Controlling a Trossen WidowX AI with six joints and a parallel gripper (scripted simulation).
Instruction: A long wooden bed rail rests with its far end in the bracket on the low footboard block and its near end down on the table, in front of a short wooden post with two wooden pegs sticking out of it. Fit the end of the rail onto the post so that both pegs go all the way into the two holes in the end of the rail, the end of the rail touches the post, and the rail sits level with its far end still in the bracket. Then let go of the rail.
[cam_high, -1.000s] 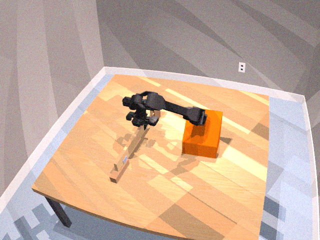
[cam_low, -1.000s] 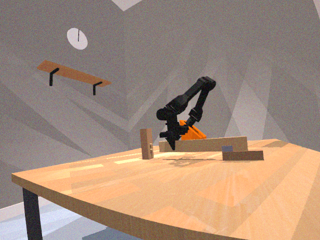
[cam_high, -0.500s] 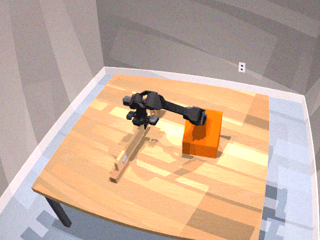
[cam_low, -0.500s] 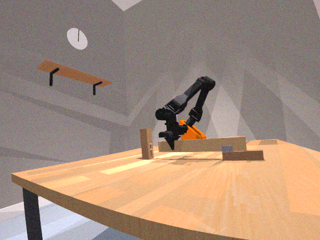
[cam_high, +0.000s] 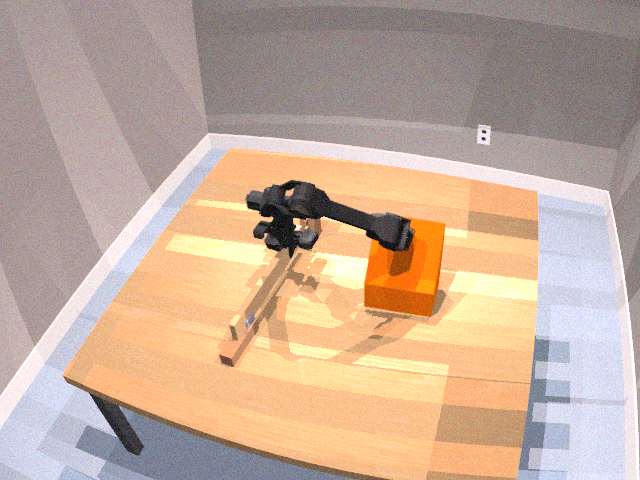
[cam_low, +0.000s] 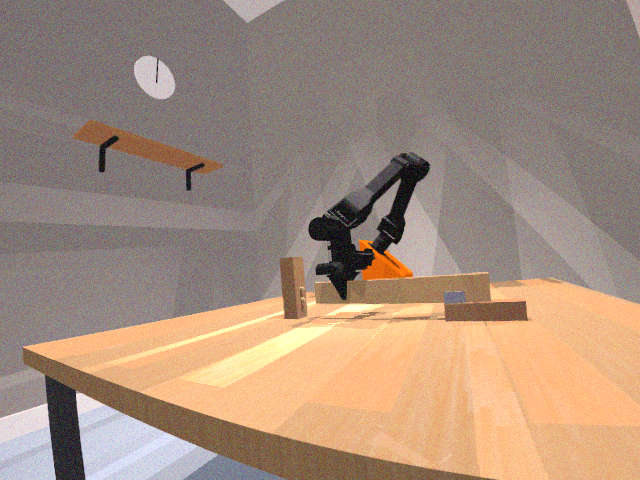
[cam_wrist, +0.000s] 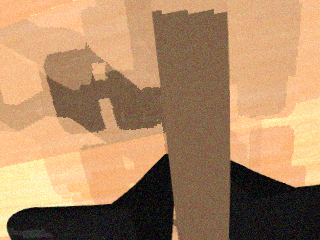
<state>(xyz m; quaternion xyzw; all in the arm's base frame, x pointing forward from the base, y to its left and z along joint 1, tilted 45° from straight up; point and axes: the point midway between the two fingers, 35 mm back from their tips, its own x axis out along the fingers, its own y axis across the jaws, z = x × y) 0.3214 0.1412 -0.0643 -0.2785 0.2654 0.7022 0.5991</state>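
Observation:
The long pale wooden rail (cam_high: 264, 285) (cam_low: 413, 290) (cam_wrist: 197, 90) stands on edge. My gripper (cam_high: 292, 252) (cam_low: 343, 295) (cam_wrist: 187, 158) is shut on it near its post-side end and holds that end above the table. The rail looks roughly level. Its other end sits at the blue bracket (cam_high: 250, 320) (cam_low: 454, 296) on the low footboard block (cam_high: 227, 357) (cam_low: 488, 312). The short post (cam_low: 292, 289) stands upright, with two pegs (cam_low: 302, 299) facing the rail. In the exterior view a small gap shows between rail end and post. The rail's holes are hidden.
The orange box (cam_high: 405, 279) (cam_low: 385, 266) under the arm's base stands to the side of the rail. The wooden table (cam_high: 361, 403) (cam_low: 361, 392) carries everything. The arm hides most of the post in the top view. Shadows of the arm cross the table in the wrist view.

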